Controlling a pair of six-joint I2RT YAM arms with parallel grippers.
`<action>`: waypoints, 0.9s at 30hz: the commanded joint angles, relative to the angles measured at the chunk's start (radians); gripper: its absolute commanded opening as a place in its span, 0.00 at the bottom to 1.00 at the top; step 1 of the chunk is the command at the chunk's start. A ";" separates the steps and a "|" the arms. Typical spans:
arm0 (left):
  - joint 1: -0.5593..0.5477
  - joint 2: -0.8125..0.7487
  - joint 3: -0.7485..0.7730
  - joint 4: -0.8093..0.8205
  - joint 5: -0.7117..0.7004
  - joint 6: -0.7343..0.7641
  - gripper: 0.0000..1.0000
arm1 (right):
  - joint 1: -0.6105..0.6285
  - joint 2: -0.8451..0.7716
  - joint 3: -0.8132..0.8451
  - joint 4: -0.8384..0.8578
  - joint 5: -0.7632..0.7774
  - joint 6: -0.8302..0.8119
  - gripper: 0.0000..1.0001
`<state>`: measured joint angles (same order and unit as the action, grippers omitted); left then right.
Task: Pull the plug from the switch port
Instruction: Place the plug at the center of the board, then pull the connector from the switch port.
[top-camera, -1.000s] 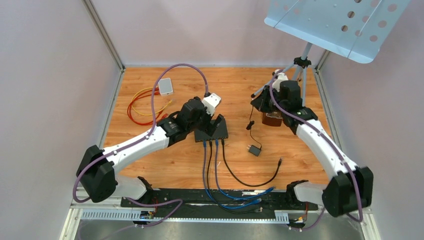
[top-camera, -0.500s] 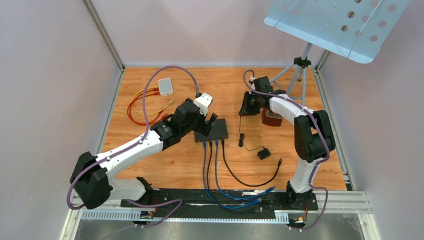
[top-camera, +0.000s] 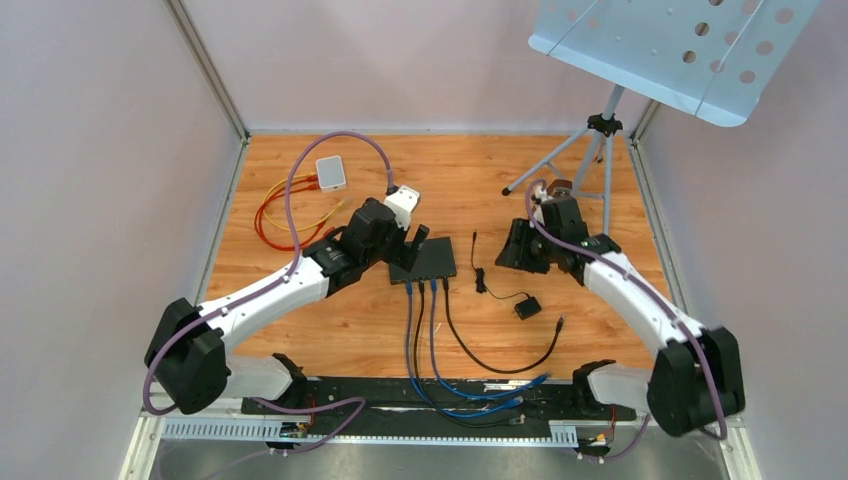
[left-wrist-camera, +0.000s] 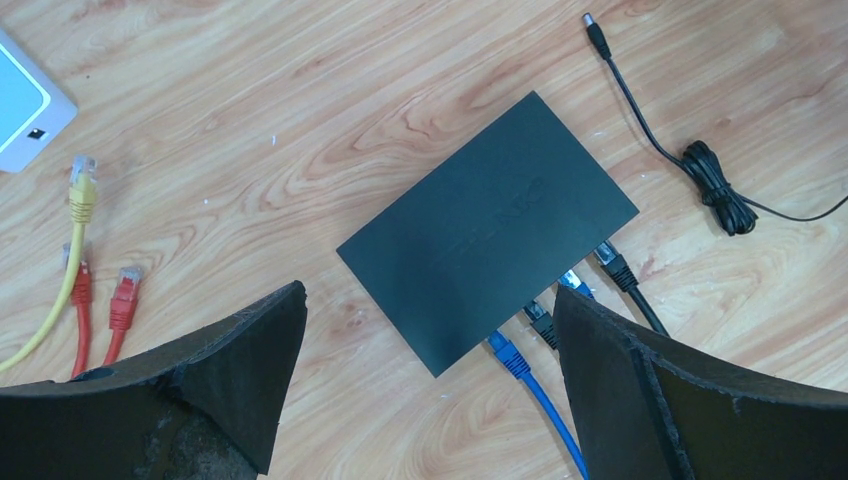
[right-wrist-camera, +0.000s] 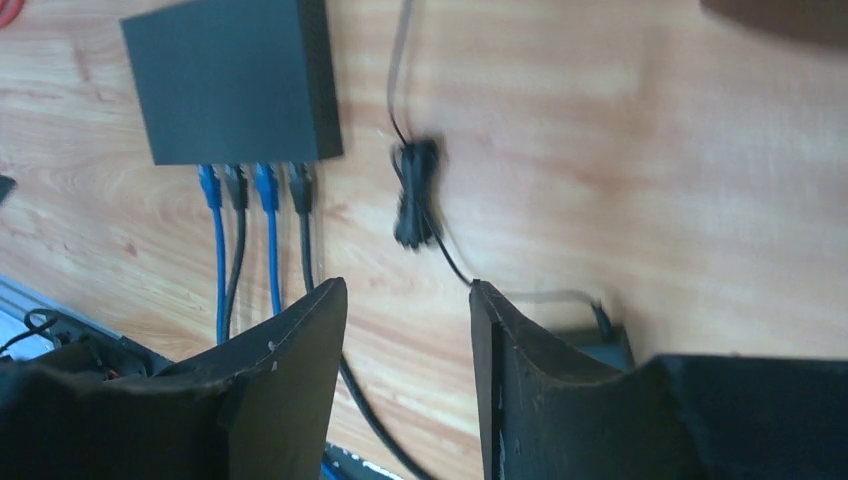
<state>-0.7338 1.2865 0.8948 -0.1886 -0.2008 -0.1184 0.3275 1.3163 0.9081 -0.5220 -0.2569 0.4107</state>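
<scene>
A black network switch lies flat on a wooden tabletop. In the left wrist view, the left gripper is held above it with jaws released and spread wide, nothing gripped. The switch sits in the gap between them and a little beyond the tips. Its port edge is turned toward the finger on the right of that view, and four plugs are seated there side by side, blue and black alternating. Loose yellow and red leads lie beyond the other finger, apart from the switch.

In the right wrist view, the right gripper is also released and empty, its jaws parted less widely. The switch lies ahead of these jaws and off to one side, with the four plugs just beyond the tip of the nearer finger. A bundled black cord lies straight ahead of the gap.

No plug is gripped yet. It is judged that the switch body should be pinned by the left jaws so it cannot slide, while one plug is grasped by the right jaws at its hard housing, not its cable. The pull is best kept in line with the port. The plugs sit close together, so a narrow, centred approach is needed, and the bundled cord should be avoided.
</scene>
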 joint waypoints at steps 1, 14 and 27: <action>0.009 0.015 0.011 0.037 -0.004 -0.015 1.00 | 0.005 -0.177 -0.182 -0.066 0.118 0.178 0.48; 0.024 0.024 0.024 0.037 -0.053 -0.036 1.00 | 0.004 -0.315 -0.365 -0.134 0.172 0.435 0.52; 0.034 -0.008 0.001 0.062 -0.065 -0.064 1.00 | -0.026 -0.039 -0.239 0.131 0.211 0.257 0.52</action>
<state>-0.7059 1.3197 0.8948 -0.1814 -0.2493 -0.1574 0.3218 1.1915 0.5678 -0.5327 -0.0902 0.7532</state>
